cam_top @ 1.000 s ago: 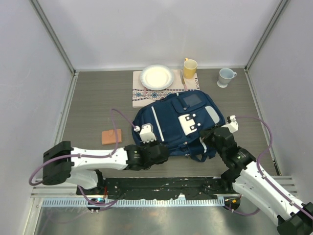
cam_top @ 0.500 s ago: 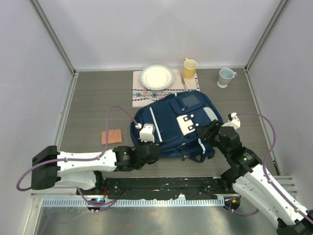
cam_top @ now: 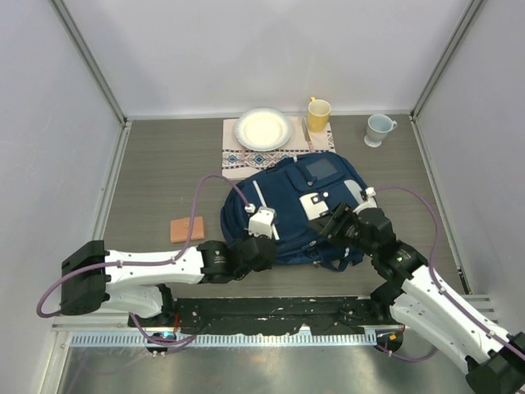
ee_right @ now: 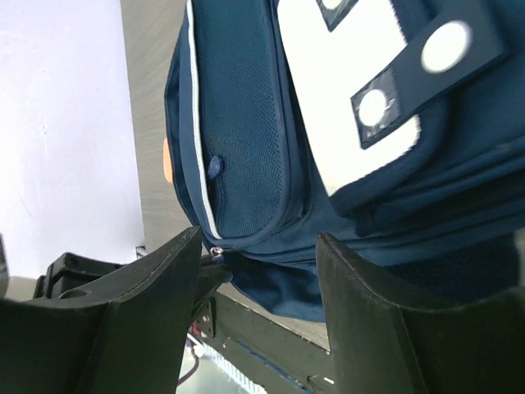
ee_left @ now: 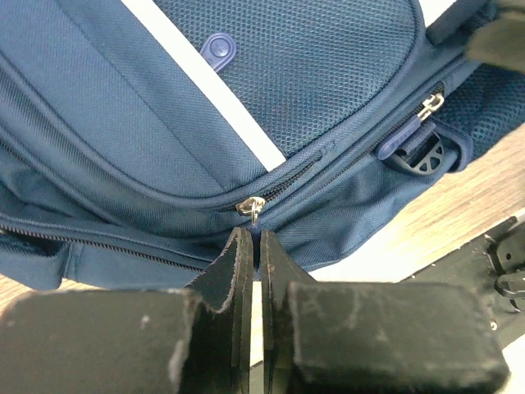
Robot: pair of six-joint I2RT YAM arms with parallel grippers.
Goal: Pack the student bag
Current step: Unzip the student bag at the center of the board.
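The student bag lies flat mid-table, navy with a white stripe and a white buckled patch. My left gripper is at the bag's near edge. In the left wrist view it is shut on the pull tab of a silver zipper slider on the bag. My right gripper hovers over the bag's near right part. In the right wrist view it is open, with nothing between its fingers and the bag beyond them.
A white plate rests on a patterned placemat behind the bag. A yellow mug and a pale blue mug stand at the back right. A small orange-brown pouch lies left of the bag.
My right gripper has opened and moved left over the bag. My left gripper, still shut, has stayed nearly in place at the bag's near edge.
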